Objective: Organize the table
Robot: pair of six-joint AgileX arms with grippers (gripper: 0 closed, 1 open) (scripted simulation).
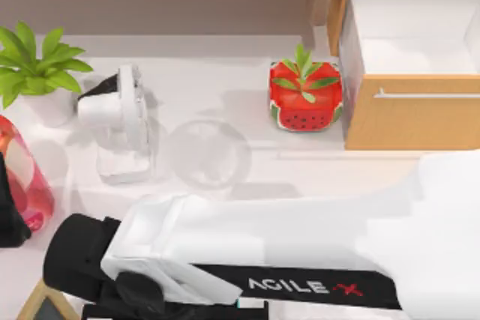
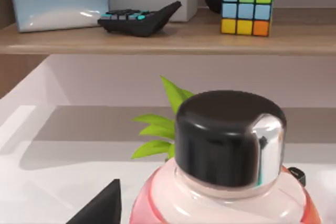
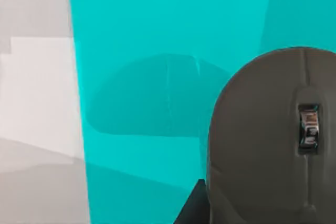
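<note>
The white table (image 1: 247,80) carries a pink bottle with a black cap (image 1: 22,177) at its far left edge. My left gripper (image 1: 9,219) sits right beside it, and the left wrist view has the bottle (image 2: 226,182) very close. My right arm stretches across the front of the table from the right, with its gripper (image 1: 82,267) at the front left. In the right wrist view, a grey mouse (image 3: 268,140) is held by that gripper above a teal mat (image 3: 157,77).
A white desk fan (image 1: 120,118), a potted plant (image 1: 34,73) and a watermelon-patterned pot (image 1: 305,95) stand mid-table. An open tan drawer (image 1: 409,43) is at the back right. The back shelf (image 2: 157,40) holds a tissue box (image 2: 58,3), a calculator (image 2: 139,18) and a colour cube (image 2: 247,6).
</note>
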